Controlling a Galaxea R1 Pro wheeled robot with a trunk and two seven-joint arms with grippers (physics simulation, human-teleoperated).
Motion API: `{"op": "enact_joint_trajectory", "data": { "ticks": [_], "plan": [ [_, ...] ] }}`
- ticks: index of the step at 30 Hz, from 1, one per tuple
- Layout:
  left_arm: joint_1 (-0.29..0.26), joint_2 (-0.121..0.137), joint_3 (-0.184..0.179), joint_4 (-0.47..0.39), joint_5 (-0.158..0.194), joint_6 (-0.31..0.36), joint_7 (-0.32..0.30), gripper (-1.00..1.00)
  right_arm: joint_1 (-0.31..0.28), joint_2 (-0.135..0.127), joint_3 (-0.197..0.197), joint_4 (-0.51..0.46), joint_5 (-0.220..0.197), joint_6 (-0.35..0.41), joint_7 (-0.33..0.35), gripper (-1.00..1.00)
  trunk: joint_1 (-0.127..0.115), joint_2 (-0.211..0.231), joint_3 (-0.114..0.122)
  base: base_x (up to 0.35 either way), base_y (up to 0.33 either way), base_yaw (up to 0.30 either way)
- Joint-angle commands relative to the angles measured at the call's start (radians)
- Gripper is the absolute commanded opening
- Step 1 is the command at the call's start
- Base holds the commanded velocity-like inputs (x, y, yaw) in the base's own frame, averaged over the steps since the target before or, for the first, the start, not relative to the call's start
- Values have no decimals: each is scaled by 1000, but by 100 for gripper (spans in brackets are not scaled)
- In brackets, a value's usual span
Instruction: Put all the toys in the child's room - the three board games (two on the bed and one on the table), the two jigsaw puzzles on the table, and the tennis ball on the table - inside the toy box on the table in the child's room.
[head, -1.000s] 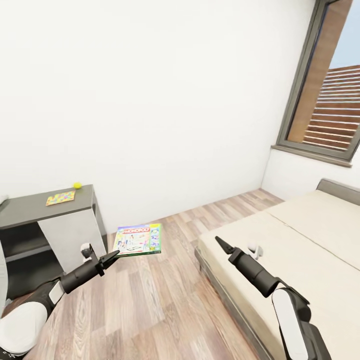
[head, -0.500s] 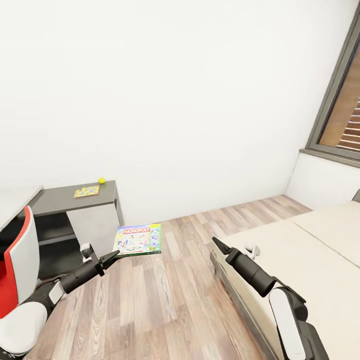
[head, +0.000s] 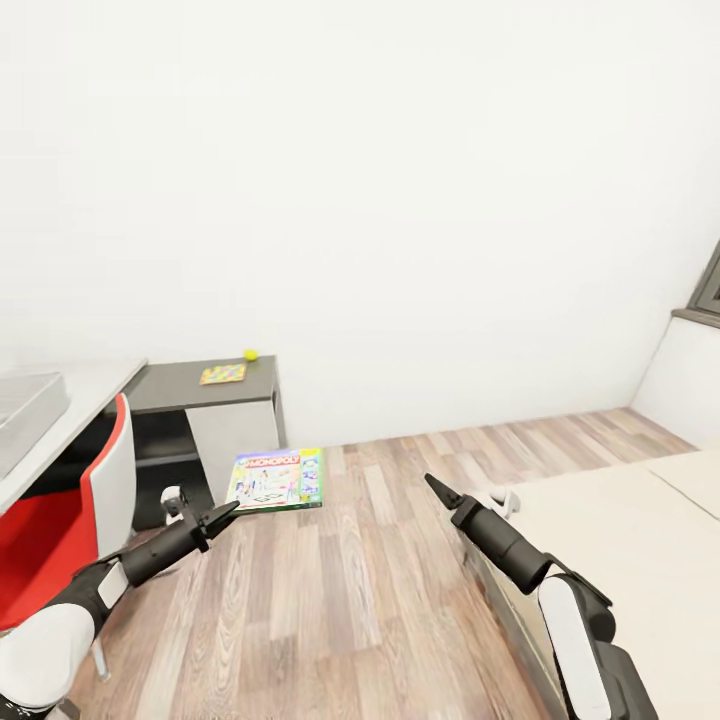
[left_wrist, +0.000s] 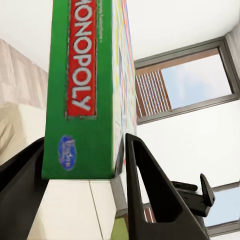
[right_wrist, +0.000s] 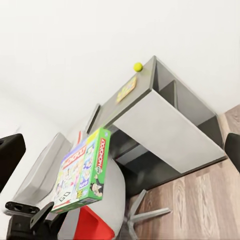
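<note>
Carried item: the flat green-edged "Monopoly" board game box (head: 276, 480) is held level above the wood-plank floor (head: 340, 590), its long side running across the gripper.
Holding pincer: the left gripper (head: 222, 516) clamps the box's near edge, one black finger (left_wrist: 150, 200) on each face.
Destination: the shallow light grey toy box (head: 25, 398) sits on the pale desk top (head: 85, 395), forward and left of the carried box, behind the red and white chair (head: 70, 510).
Deciding relation: the left arm is much the nearer; judged, a swing leftward and a lift over the rim are needed.
Other toys: a multicoloured jigsaw puzzle square (head: 223, 374) and a yellow tennis ball (head: 250, 354) lie near each other on the lower dark grey desk section (head: 200, 385).
Right gripper (head: 436, 489): carries nothing; fingers are wide open, above the beige bed's edge (head: 600, 530).
</note>
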Motion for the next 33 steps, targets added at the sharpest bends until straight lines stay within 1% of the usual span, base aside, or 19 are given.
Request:
{"op": "enact_joint_trajectory", "data": {
  "ticks": [1, 8, 14, 21, 27, 33],
  "plan": [
    [-1, 0, 11, 0, -9, 11, -6, -100, -1, 1, -3, -1, -5, 8, 2, 100, 0, -1, -1, 5, -71, 287],
    [-1, -1, 9, 0, -9, 13, -5, -100, -1, 1, -3, 0, -5, 8, 2, 100, 0, -1, -1, 94, -157, 287],
    [-1, -2, 8, 0, -9, 12, -3, -100, -1, 1, -4, 0, -5, 8, 2, 100, 0, -1, -1, 190, -38, 246],
    [-1, -2, 8, 0, -9, 11, -3, -100, 0, 1, -4, 0, -5, 9, 2, 100, 0, -1, -1, 200, -19, 24],
    [-1, -2, 7, 0, -9, 12, -3, -100, -1, 1, -5, -1, -5, 8, 2, 100, 0, -1, -1, 199, -106, 6],
    [-1, -2, 7, 0, -9, 12, -3, -100, -1, 1, -4, -1, -5, 8, 2, 100, 0, -1, 1, 196, -41, 171]
  ]
}}
